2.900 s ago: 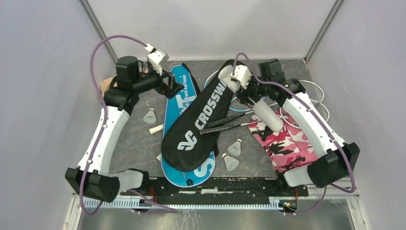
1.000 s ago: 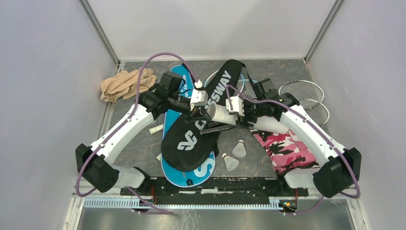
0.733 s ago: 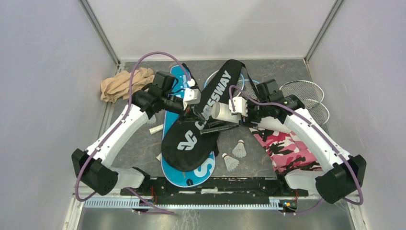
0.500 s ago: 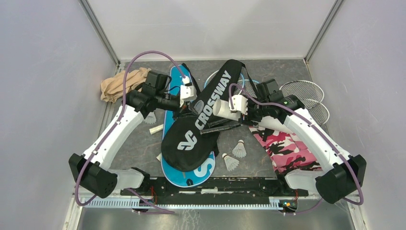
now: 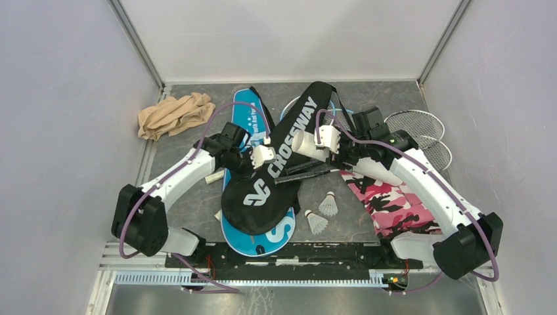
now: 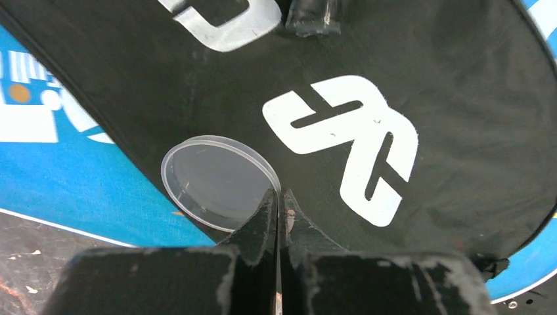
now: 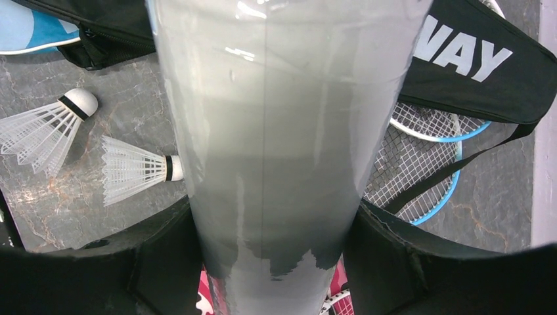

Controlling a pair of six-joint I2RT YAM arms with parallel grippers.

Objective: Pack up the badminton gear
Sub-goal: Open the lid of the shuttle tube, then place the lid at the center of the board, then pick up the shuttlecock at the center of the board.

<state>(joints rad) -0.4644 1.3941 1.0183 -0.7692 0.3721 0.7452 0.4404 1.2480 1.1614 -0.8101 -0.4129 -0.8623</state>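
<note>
left gripper (image 6: 276,209) pressed together, pinching the rim of a clear round lid (image 6: 213,180) over the black "crossway" cover (image 6: 407,79); right gripper (image 7: 282,256) clamped around the long white tube (image 7: 282,118), a finger on each side. tube's long axis runs roughly left-right above the grey marbled table (image 5: 190,197), its open mouth toward the lid, near it but apart. black cover lies diagonally across the blue cover (image 5: 244,111), two shuttlecocks (image 5: 326,203) beside its near end, rackets (image 5: 420,131) far right, pink camo cloth (image 5: 394,200) under the right arm, tan cloth (image 5: 172,113) far left, pale walls around.
</note>
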